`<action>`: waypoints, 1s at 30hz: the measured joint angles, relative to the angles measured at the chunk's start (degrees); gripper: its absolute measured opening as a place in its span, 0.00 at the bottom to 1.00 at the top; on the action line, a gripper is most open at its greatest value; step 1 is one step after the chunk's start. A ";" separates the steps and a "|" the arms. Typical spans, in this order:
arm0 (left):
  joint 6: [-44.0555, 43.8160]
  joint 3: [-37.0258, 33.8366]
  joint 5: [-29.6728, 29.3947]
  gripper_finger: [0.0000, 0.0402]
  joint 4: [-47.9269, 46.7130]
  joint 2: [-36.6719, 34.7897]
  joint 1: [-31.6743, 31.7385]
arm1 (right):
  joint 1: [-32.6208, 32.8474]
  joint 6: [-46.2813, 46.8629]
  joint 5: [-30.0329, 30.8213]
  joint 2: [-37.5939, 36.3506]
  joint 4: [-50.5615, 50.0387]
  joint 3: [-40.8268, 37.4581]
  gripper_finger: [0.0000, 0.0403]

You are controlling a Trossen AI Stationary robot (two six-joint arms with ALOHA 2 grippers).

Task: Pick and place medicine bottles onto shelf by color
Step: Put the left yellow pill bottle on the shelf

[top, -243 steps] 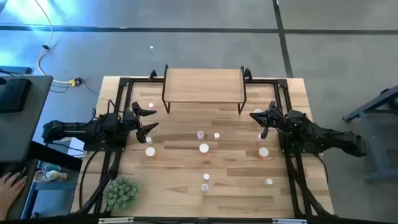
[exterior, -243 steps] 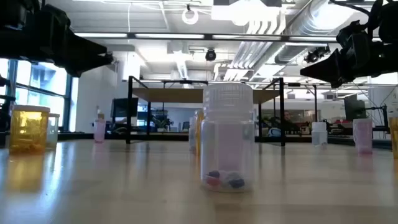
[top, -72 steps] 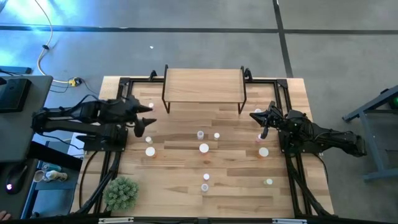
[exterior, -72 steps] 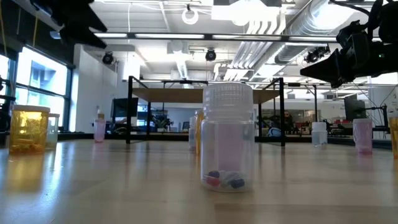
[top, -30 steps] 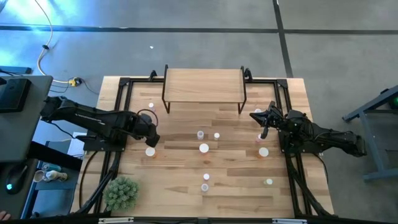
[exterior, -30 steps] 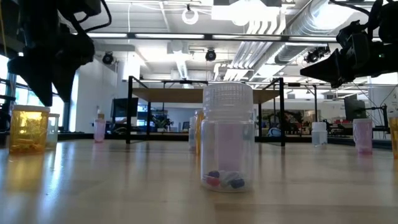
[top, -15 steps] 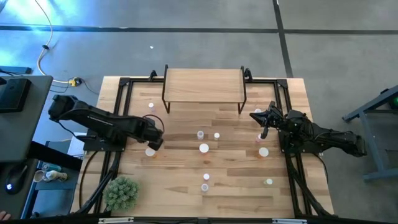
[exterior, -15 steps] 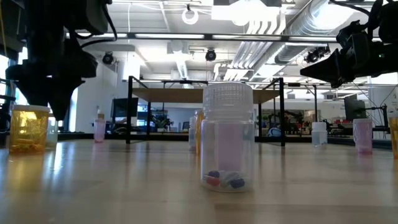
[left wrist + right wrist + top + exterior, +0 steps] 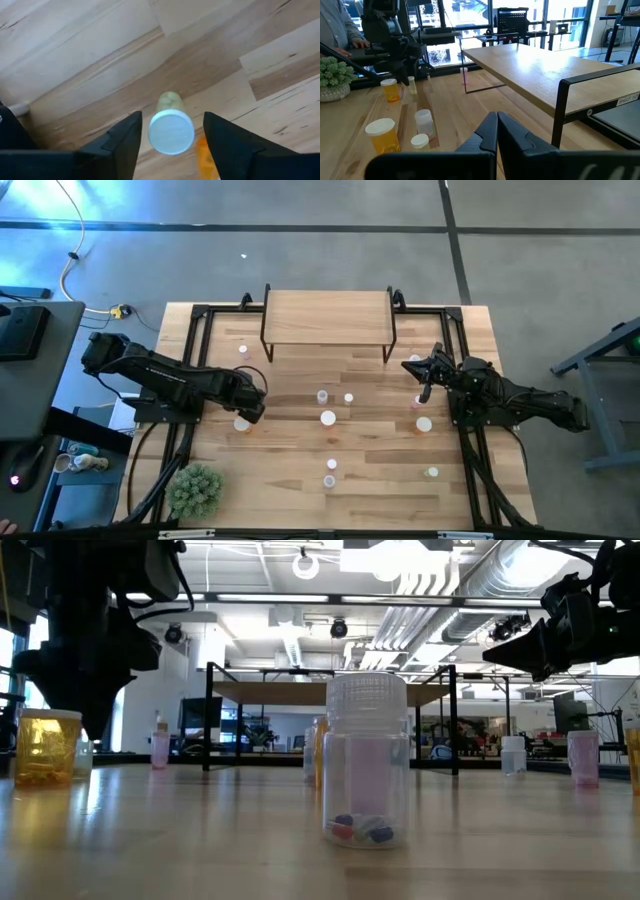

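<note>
From above, the left gripper (image 9: 250,408) sits left of centre on the table (image 9: 380,480), directly over a white-capped bottle (image 9: 241,423) near the left rail; the shelf (image 9: 328,318) stands at the upper middle against the far edge. More bottles (image 9: 327,418) dot the middle, with bare wood between them and along the lower edge, where a plant (image 9: 195,490) fills the lower left corner. The right gripper (image 9: 420,370) waits at the right, near two bottles by the right rail. At table height, the left arm hangs dark in the upper left beside an orange bottle (image 9: 46,747), a clear bottle (image 9: 366,760) fills the centre, and the shelf shows behind it. The left wrist camera shows the fingers (image 9: 122,137) spread on either side of a yellow-green bottle (image 9: 171,127), gaps on both sides, not touching. The right wrist camera shows its fingers (image 9: 487,134) pressed together, the shelf at upper right and bottles at left.
</note>
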 joint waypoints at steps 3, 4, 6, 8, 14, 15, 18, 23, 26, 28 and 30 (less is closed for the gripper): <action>0.14 0.00 0.00 0.43 -0.02 0.00 0.00 | 0.00 -0.01 0.00 0.00 -0.01 0.00 0.01; 0.18 0.00 0.00 0.41 -0.03 0.00 0.00 | 0.00 -0.01 0.00 0.00 -0.01 0.00 0.01; 1.07 -0.01 0.02 0.38 -0.02 0.00 0.00 | 0.00 0.00 -0.01 0.00 -0.01 0.01 0.01; 1.23 0.00 0.04 0.35 -0.04 0.00 0.00 | 0.00 -0.02 -0.01 0.00 -0.01 0.01 0.01; 1.67 0.00 0.07 0.29 -0.04 -0.02 0.00 | 0.00 -0.01 -0.01 0.00 0.00 0.00 0.01; 2.26 0.00 0.07 0.29 -0.04 -0.02 0.00 | 0.00 -0.01 0.01 0.00 0.00 0.00 0.01; 3.12 0.00 0.17 0.29 -0.04 -0.02 0.10 | -0.02 -0.02 0.01 0.00 -0.01 -0.01 0.01; 6.60 1.58 0.57 0.29 -0.34 -0.02 1.44 | -0.01 -0.01 0.01 0.00 -0.01 -0.01 0.01; 9.95 4.05 0.61 0.29 -0.35 -0.04 2.89 | 0.00 0.00 0.00 0.00 -0.01 0.00 0.01; 13.04 6.10 0.52 0.29 -0.39 -0.04 4.28 | 0.00 -0.02 0.01 0.00 -0.01 0.01 0.01; 16.11 8.06 0.46 0.29 -0.63 -0.04 5.90 | 0.00 -0.01 0.01 0.00 0.00 0.01 0.01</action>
